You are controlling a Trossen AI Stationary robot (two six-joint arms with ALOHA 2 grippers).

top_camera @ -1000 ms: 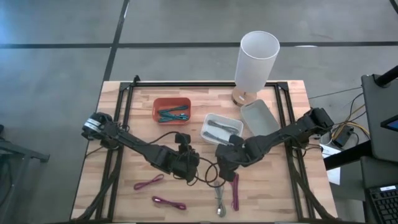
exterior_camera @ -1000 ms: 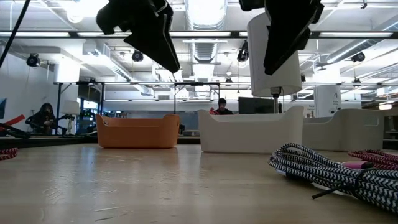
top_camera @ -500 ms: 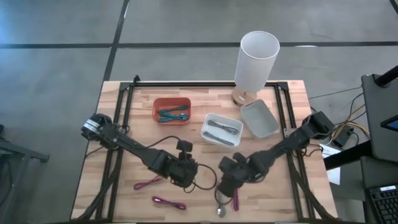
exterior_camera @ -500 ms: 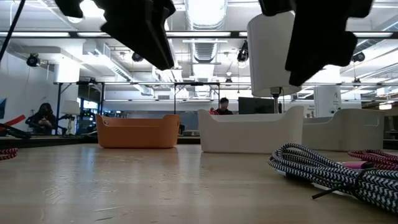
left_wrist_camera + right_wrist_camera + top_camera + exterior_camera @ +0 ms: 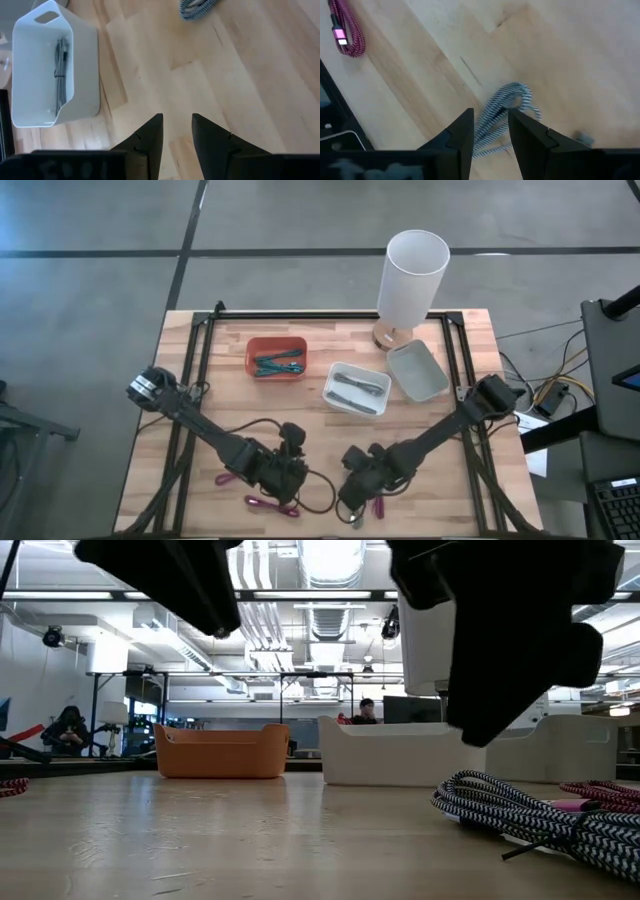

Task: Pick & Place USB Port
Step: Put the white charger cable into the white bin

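The USB cable (image 5: 502,112), a black-and-white braided cord coiled into a loose bundle, is lying on the wooden tabletop (image 5: 200,400) near its front edge. In the low view it is showing as a striped heap (image 5: 520,810) with a pink-tipped plug of the magenta cable showing behind it. In the right wrist view the bundle is sitting just beyond the tips of the right gripper (image 5: 490,125), almost in line with the gap between the two dark jaws, and the jaws are standing slightly apart with nothing between them. Whether the tips are touching the cord is not clear. A magenta cable (image 5: 345,30) is lying well off to one side.

The left gripper (image 5: 177,127) is hovering over bare wood near the front of the tabletop, its jaws narrowly parted and holding nothing. Past them, one end of the striped cable is peeking in, and a white bin (image 5: 47,70) holding another striped cord is sitting apart. Farther back on the tabletop an orange bin (image 5: 277,357) is holding teal cables, and a tall white cylinder (image 5: 412,275) is standing at the rear edge.
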